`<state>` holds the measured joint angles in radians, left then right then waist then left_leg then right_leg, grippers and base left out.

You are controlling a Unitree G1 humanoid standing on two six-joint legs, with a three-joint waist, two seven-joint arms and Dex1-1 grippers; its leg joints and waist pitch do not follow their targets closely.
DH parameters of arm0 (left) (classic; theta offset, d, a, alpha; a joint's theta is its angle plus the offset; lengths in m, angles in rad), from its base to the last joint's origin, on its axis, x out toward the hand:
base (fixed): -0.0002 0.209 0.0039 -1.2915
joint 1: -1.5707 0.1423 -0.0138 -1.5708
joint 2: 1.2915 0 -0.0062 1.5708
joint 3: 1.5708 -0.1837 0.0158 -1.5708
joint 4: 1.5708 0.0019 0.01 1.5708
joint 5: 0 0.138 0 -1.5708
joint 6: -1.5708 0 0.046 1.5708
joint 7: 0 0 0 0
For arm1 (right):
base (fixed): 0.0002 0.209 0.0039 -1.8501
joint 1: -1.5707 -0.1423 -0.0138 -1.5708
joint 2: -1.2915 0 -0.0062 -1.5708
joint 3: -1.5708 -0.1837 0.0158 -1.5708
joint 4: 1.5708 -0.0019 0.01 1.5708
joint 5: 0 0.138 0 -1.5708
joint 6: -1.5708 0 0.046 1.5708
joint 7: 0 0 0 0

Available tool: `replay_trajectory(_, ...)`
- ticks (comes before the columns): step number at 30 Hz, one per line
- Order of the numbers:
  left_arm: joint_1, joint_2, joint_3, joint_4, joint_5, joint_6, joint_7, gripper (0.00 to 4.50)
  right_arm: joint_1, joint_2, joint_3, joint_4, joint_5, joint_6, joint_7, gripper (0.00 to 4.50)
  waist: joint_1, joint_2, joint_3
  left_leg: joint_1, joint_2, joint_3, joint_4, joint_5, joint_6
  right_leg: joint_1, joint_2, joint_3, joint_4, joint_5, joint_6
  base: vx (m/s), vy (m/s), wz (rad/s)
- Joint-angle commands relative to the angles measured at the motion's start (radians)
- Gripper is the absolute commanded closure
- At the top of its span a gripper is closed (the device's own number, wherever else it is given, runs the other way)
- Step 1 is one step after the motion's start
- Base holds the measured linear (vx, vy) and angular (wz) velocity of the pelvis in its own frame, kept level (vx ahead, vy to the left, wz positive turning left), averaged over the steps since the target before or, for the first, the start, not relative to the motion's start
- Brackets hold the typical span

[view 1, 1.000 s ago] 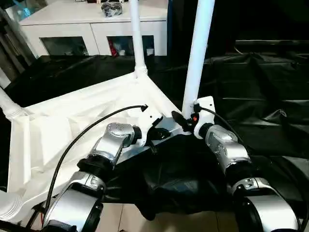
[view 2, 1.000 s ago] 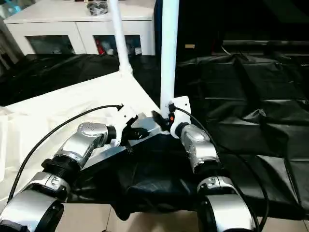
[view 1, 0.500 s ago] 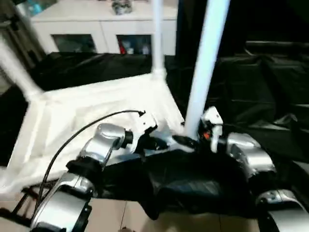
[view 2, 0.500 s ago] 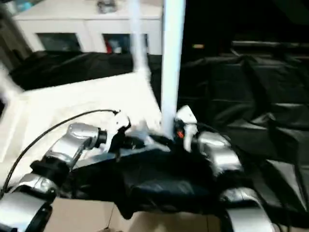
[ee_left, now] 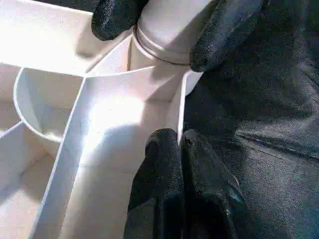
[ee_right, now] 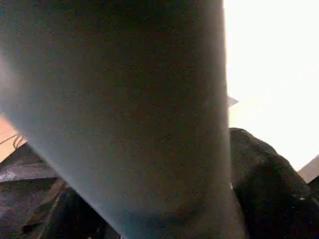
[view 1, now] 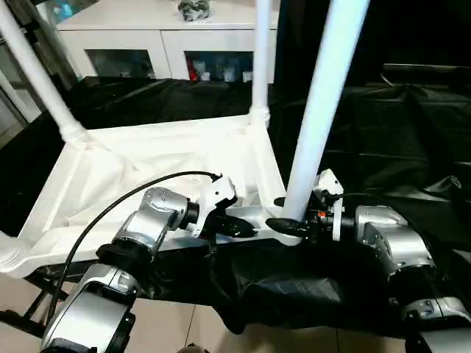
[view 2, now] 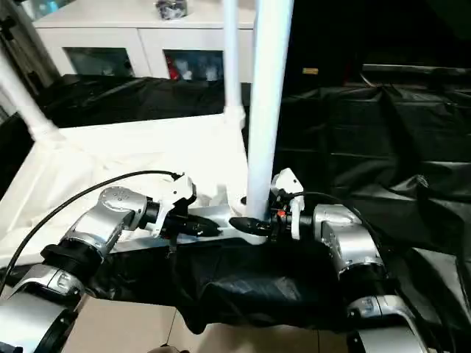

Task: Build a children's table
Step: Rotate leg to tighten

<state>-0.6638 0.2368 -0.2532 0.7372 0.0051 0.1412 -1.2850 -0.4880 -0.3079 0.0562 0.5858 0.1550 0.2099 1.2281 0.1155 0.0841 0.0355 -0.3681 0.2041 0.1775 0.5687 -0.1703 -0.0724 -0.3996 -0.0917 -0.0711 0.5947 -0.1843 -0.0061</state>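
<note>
Bracing the upturned children's table [view 1: 147,165] on the black-draped table [view 1: 412,140], we pinch its near rim in the left claw [ee_left: 180,144], fingers pressed together. The right claw [view 1: 288,223] straddles the base of the nearest leg [view 1: 324,95], fingers spread around it. That leg's long axis stands upright in its corner socket.

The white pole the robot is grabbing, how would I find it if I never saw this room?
Find the upside-down white table top on the black cloth, with poles sticking up from its corners. Go to the corner nearest the robot. The pole there looks thickest, and it alone has the right gripper around its base.
</note>
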Motion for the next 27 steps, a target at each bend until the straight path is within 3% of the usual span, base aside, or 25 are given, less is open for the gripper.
replay_trajectory(1,-0.024,-0.024,0.027,-0.046,-0.027,-0.017,0.062,4.50,0.040,0.059,0.125,-0.022,0.008,0.039,0.086,1.55,-0.001,-0.013,-0.057,0.006,0.023,-0.003,-0.059,-0.234,0.067,0.051,-0.052,0.033,-0.072,-0.192,-0.235,0.000,0.000,0.00)
replay_trajectory(8,-0.025,-0.039,0.038,-0.036,-0.021,-0.012,0.115,4.50,0.058,0.078,0.112,-0.040,0.014,0.055,0.051,1.72,0.000,-0.015,-0.057,0.005,0.023,-0.003,-0.059,-0.220,0.068,0.052,-0.050,0.034,-0.071,-0.185,-0.230,0.000,0.000,0.00)
replay_trajectory(9,-0.037,-0.054,0.054,-0.017,-0.012,-0.008,0.187,4.50,0.058,0.107,0.091,-0.018,0.003,0.032,-0.025,1.73,0.000,-0.021,-0.056,0.005,0.023,-0.002,-0.060,-0.224,0.067,0.050,-0.051,0.034,-0.073,-0.200,-0.226,0.000,0.000,0.00)
replay_trajectory(10,-0.049,-0.069,0.068,-0.001,-0.006,0.003,0.250,4.50,0.049,0.135,0.067,0.019,-0.014,0.005,-0.114,1.76,-0.002,-0.016,-0.054,0.005,0.023,-0.002,-0.061,-0.231,0.055,0.047,-0.055,0.035,-0.074,-0.230,-0.220,0.000,0.000,0.00)
replay_trajectory(11,-0.058,-0.082,0.078,0.008,-0.003,0.012,0.292,4.50,0.035,0.157,0.047,0.058,-0.030,-0.014,-0.195,1.77,-0.004,-0.021,-0.053,0.006,0.022,-0.004,-0.063,-0.244,0.048,0.047,-0.056,0.034,-0.078,-0.260,-0.213,0.000,0.000,0.00)
replay_trajectory(13,-0.066,-0.097,0.089,0.016,-0.002,0.024,0.336,4.50,0.018,0.179,0.025,0.102,-0.047,-0.032,-0.285,1.81,-0.009,-0.019,-0.049,0.011,0.019,-0.005,-0.067,-0.277,0.028,0.044,-0.056,0.033,-0.086,-0.355,-0.187,0.000,0.000,0.00)
replay_trajectory(14,-0.070,-0.105,0.095,0.020,-0.002,0.030,0.359,4.50,0.009,0.191,0.014,0.125,-0.054,-0.041,-0.331,1.83,-0.010,-0.025,-0.049,0.011,0.018,-0.006,-0.068,-0.277,0.027,0.045,-0.055,0.034,-0.088,-0.370,-0.178,0.000,0.000,0.00)
replay_trajectory(15,-0.070,-0.105,0.095,0.020,-0.002,0.030,0.359,4.50,0.009,0.191,0.014,0.125,-0.054,-0.041,-0.331,1.87,-0.015,-0.021,-0.048,0.010,0.018,-0.008,-0.071,-0.287,0.021,0.046,-0.054,0.033,-0.090,-0.387,-0.166,0.000,0.000,0.00)
replay_trajectory(18,-0.100,-0.175,0.118,0.060,0.002,0.041,0.499,4.50,-0.052,0.277,-0.045,0.257,-0.074,-0.063,-0.606,1.97,-0.031,-0.024,-0.048,0.007,0.017,-0.008,-0.072,-0.281,0.016,0.044,-0.052,0.034,-0.087,-0.339,-0.178,0.000,0.000,0.00)
replay_trajectory(21,-0.106,-0.199,0.108,0.075,0.014,0.029,0.531,4.50,-0.072,0.315,-0.038,0.287,-0.096,-0.074,-0.690,1.97,-0.033,-0.024,-0.051,0.004,0.014,-0.007,-0.068,-0.253,0.025,0.047,-0.052,0.035,-0.084,-0.294,-0.183,0.000,0.000,0.00)
replay_trajectory(22,-0.106,-0.203,0.102,0.079,0.021,0.022,0.535,4.50,-0.079,0.327,-0.039,0.298,-0.102,-0.086,-0.707,1.97,-0.033,-0.025,-0.052,0.003,0.013,-0.006,-0.067,-0.245,0.034,0.048,-0.052,0.034,-0.083,-0.284,-0.182,0.000,0.000,0.00)
replay_trajectory(23,-0.104,-0.206,0.096,0.079,0.027,0.015,0.534,4.50,-0.090,0.339,-0.048,0.315,-0.098,-0.097,-0.699,1.68,-0.033,-0.029,-0.054,0.004,0.013,-0.005,-0.066,-0.242,0.040,0.048,-0.052,0.034,-0.084,-0.277,-0.183,0.000,0.000,0.00)
replay_trajectory(25,-0.101,-0.205,0.091,0.076,0.030,0.010,0.527,4.50,-0.092,0.342,-0.055,0.319,-0.092,-0.097,-0.690,1.37,-0.033,-0.028,-0.056,0.002,0.014,-0.004,-0.063,-0.218,0.057,0.049,-0.051,0.034,-0.079,-0.223,-0.196,0.000,0.000,0.00)
replay_trajectory(27,-0.091,-0.197,0.082,0.066,0.034,0.004,0.509,4.50,-0.093,0.341,-0.064,0.316,-0.076,-0.085,-0.664,1.35,-0.033,-0.032,-0.055,0.001,0.015,-0.004,-0.064,-0.217,0.066,0.052,-0.051,0.034,-0.078,-0.213,-0.201,0.000,0.000,0.00)
